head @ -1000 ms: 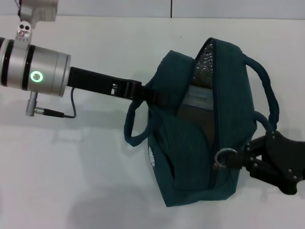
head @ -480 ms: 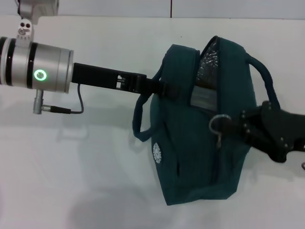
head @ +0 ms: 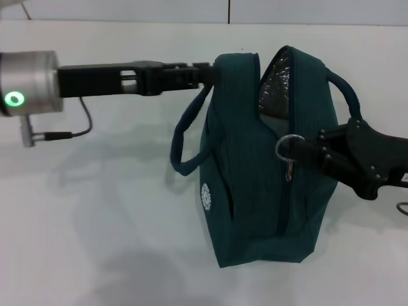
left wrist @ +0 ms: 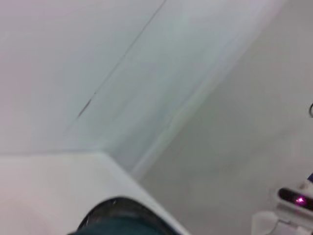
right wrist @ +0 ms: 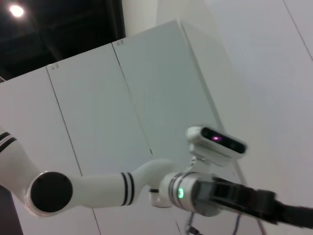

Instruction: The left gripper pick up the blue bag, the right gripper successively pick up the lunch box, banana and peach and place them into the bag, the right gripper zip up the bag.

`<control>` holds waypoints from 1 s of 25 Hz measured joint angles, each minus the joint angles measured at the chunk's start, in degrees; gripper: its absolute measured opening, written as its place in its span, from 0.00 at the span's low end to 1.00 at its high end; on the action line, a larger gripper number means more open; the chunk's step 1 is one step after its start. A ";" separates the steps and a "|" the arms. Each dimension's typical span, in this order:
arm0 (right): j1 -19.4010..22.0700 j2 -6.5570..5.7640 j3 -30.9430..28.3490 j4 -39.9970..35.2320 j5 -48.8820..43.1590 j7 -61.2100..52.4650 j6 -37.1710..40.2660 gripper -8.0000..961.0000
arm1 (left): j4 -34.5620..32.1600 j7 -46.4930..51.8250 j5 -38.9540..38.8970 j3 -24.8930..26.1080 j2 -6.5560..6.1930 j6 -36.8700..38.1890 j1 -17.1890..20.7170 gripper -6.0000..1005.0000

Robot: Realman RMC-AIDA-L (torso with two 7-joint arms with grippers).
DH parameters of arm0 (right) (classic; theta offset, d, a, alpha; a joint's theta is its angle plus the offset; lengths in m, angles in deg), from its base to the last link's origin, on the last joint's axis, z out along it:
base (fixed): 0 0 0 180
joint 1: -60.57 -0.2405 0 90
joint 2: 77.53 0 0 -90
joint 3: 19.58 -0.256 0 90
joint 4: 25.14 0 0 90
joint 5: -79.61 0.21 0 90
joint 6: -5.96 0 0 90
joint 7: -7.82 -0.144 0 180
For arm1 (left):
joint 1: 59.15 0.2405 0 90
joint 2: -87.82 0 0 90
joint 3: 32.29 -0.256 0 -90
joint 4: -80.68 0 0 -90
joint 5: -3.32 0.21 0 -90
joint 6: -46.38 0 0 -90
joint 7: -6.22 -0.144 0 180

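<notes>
You are looking at the large dark teal-blue fabric bag (head: 255,185) standing on its end on the white tabletop (head: 95,223), in the middle-right of the head view. Its zipper runs along the side facing the camera and is drawn closed over the lower stretch; at the far end the mouth still gapes and shows the silver foil lining (head: 274,86). A small white round emblem (head: 206,197) sits on the bag's left panel. One rope-like handle (head: 186,143) droops in a loop off the left side, the other handle (head: 347,92) arches over the right side.

The metal ring pull (head: 290,148) of the zipper lies about halfway along the bag, and your right end effector (head: 305,152), the black two-finger claw reaching in from the right edge, has its tips pinched down on that ring.

Your left end effector (head: 207,71), the black claw on the arm with the silver cylindrical wrist and green light ring (head: 14,99), reaches in level from the left and is opening at the bag's upper left rim, where the left handle joins it.

The left wrist view shows only a sliver of dark teal fabric at its edge; the right wrist view shows the other arm against white wall panels.
</notes>
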 joint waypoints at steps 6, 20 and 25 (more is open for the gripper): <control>-1.14 -0.06 -0.09 0.15 0.53 -0.19 -1.27 0.03 | -0.05 -8.63 -6.59 0.06 -0.63 6.44 7.18 0.58; -6.79 -0.20 -0.57 0.24 2.28 -1.05 -4.00 0.03 | 17.05 -41.72 -7.84 0.02 2.63 7.33 17.70 0.54; -7.79 -0.05 -0.31 0.31 2.27 -1.06 -4.92 0.03 | 23.40 -47.70 -7.95 0.01 2.93 2.62 16.60 0.53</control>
